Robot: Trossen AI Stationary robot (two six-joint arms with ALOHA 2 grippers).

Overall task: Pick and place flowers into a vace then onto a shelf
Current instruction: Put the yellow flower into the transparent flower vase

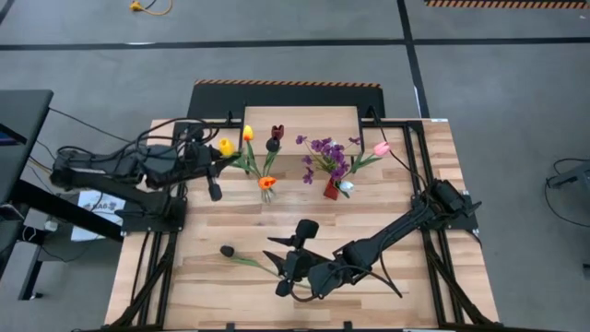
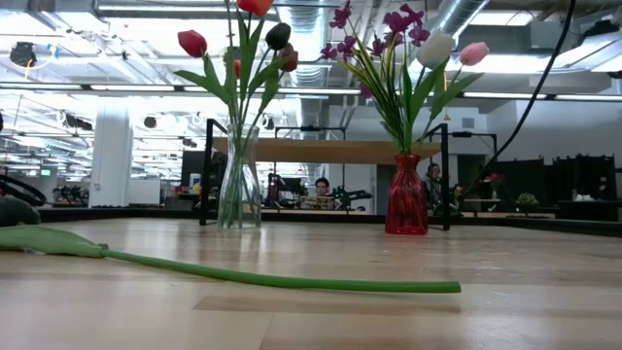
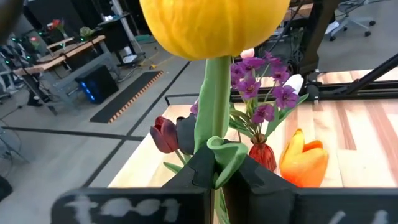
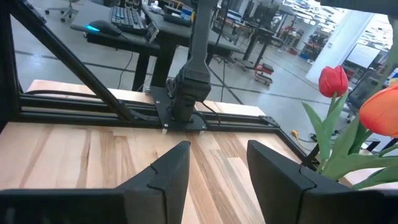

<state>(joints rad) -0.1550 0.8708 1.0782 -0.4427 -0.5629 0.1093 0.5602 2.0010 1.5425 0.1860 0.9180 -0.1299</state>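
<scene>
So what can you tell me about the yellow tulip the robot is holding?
The yellow tulip has a round, closed, bright yellow head on a thick green stem, and it looks artificial. The left gripper has its jaws shut on the stem just below the head, where a leaf folds over. It is held above the table near the clear glass vase, not yet in it.

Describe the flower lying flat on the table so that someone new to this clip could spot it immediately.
Start at the wooden table, then move to its near part, away from the clear vase and red vase standing by the shelf. There lies a lone dark-headed tulip, to the side of the open right gripper. It alone lies flat, its long green stem stretched on the wood; every other flower stands in a vase or is held.
</scene>
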